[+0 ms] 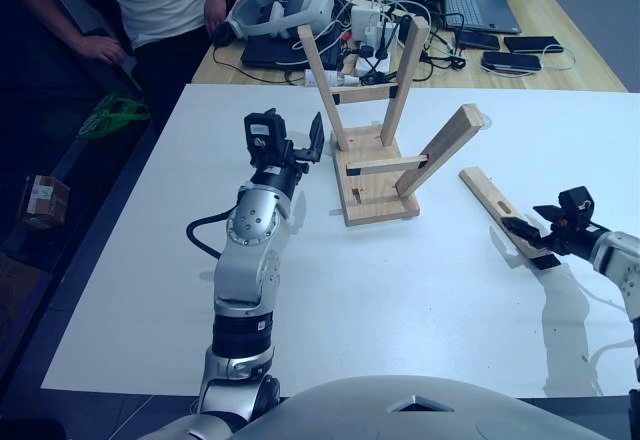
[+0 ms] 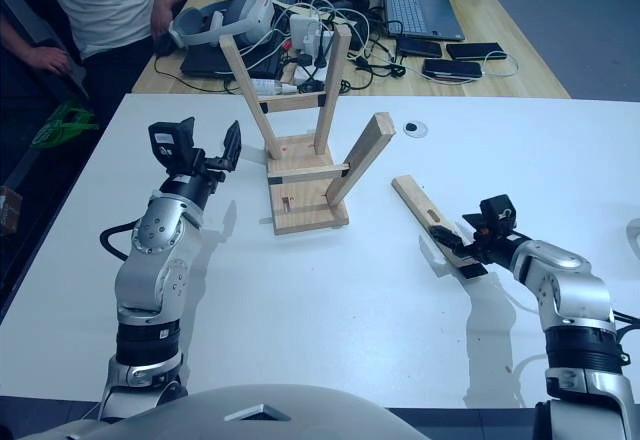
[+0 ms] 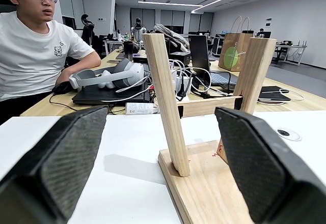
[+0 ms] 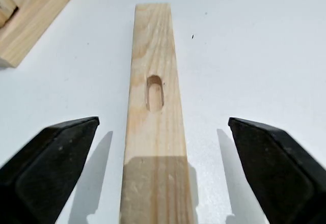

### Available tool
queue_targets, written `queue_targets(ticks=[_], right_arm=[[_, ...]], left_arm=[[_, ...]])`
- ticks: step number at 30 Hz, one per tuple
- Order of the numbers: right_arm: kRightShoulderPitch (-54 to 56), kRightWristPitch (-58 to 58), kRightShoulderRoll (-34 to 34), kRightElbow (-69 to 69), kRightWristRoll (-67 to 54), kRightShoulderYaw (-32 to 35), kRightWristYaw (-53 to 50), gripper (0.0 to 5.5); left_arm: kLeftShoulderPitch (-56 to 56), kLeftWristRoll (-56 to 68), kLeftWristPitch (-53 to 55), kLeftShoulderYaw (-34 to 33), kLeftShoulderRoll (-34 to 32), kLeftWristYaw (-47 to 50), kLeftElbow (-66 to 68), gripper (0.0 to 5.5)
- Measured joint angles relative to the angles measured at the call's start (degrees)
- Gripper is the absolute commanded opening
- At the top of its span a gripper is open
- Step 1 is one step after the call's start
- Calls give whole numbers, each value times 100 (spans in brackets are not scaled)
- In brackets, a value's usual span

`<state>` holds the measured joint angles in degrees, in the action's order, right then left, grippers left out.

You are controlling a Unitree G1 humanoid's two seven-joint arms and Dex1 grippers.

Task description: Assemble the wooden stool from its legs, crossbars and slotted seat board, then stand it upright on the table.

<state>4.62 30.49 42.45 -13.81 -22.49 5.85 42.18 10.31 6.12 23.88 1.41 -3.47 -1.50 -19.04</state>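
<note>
The stool stands upside down in the middle of the white table, its slotted seat board (image 1: 378, 203) lying flat. Two upright legs (image 1: 318, 80) joined by a crossbar (image 1: 362, 93) rise from it, and a third leg (image 1: 445, 148) leans outward on a lower crossbar (image 1: 385, 166). A loose leg (image 1: 487, 197) with a slot lies flat to the right of it. My right gripper (image 1: 540, 232) is open, its fingers (image 4: 51, 155) straddling the near end of that loose leg (image 4: 155, 122). My left gripper (image 1: 297, 143) is open just left of the stool, facing the nearest upright leg (image 3: 165, 96).
Behind the white table a wooden desk (image 1: 560, 65) carries laptops, a headset (image 1: 280, 10), phones and tangled cables. A small round disc (image 2: 413, 127) lies on the table behind the loose leg. The table's left edge (image 1: 120, 220) drops off beside my left arm.
</note>
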Motion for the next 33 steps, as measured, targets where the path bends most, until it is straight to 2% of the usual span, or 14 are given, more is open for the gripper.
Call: queue_targets(ticks=[6, 15, 20, 25, 29, 33], right_arm=[[62, -63, 89, -163, 431, -299, 217, 374], [6, -222, -216, 257, 557, -500, 366, 217], [-196, -626, -431, 829, 908, -968, 302, 208], [-5, -659, -830, 719, 1066, -851, -321, 207], [1080, -991, -1035, 110, 1242, -65, -1543, 207], [2443, -1475, -1425, 281, 598, 700, -1961, 207]], left_arm=[[42, -4, 0, 24, 2, 0, 28, 385], [140, -5, 0, 27, -21, -46, 95, 385], [163, -38, -7, 26, -33, -60, 133, 385], [269, -42, -28, -14, -57, -106, 194, 385], [557, 25, 0, -285, -284, -239, 360, 385], [1504, 1120, 952, -1062, -479, -554, 384, 385]])
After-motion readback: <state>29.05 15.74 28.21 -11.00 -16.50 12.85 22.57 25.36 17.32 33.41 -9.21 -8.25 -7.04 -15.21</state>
